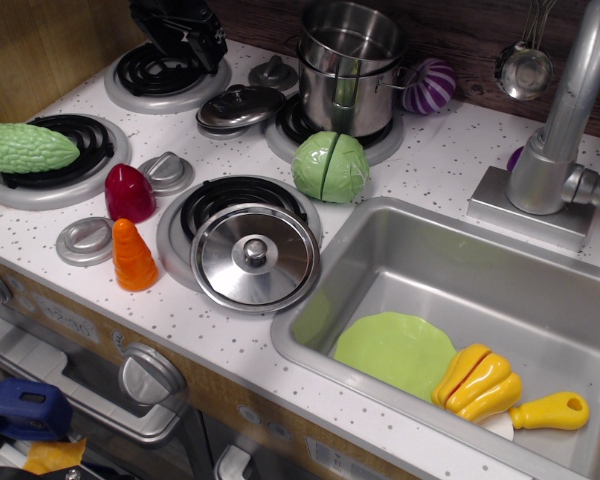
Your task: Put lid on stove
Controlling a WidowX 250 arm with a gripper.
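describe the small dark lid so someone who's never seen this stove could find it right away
Start at the steel pot at the back of the stove. Just left of it lies the lid, between the burners. It is smaller, darker and more domed than the shiny lid up front.

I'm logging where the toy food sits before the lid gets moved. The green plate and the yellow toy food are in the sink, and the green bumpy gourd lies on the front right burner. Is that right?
Not quite. In the observation.image view, the green bumpy gourd lies on the left burner, not the front right one; the large shiny lid covers that burner. The green plate and yellow toy food are indeed in the sink.
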